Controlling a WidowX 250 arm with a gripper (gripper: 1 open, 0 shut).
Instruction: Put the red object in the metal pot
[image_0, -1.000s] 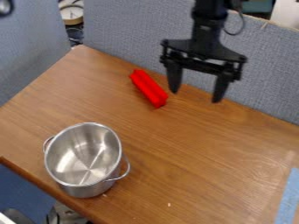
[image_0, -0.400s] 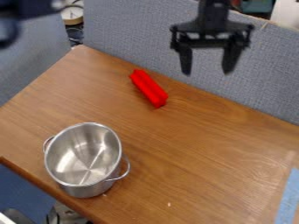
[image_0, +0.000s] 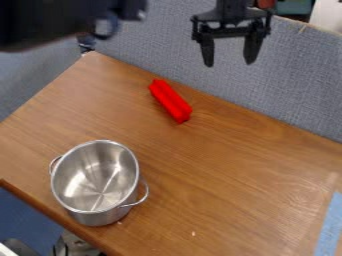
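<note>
The red object (image_0: 170, 100) is a flat, long red block lying on the wooden table (image_0: 254, 170) near its far edge, slanted. The metal pot (image_0: 96, 181) stands upright and empty at the table's near left, well apart from the block. My gripper (image_0: 229, 55) hangs high over the table's far edge, up and to the right of the block, with its two dark fingers spread open and nothing between them.
A grey partition wall (image_0: 147, 35) runs behind the table. A dark blurred shape (image_0: 60, 20) crosses the top left corner of the view. The table's near left edge drops off by a blue area.
The gripper has risen and drifted slightly left, away from the table, staying open. A dark blurred shape has entered at the top left. Block and pot are unmoved.
</note>
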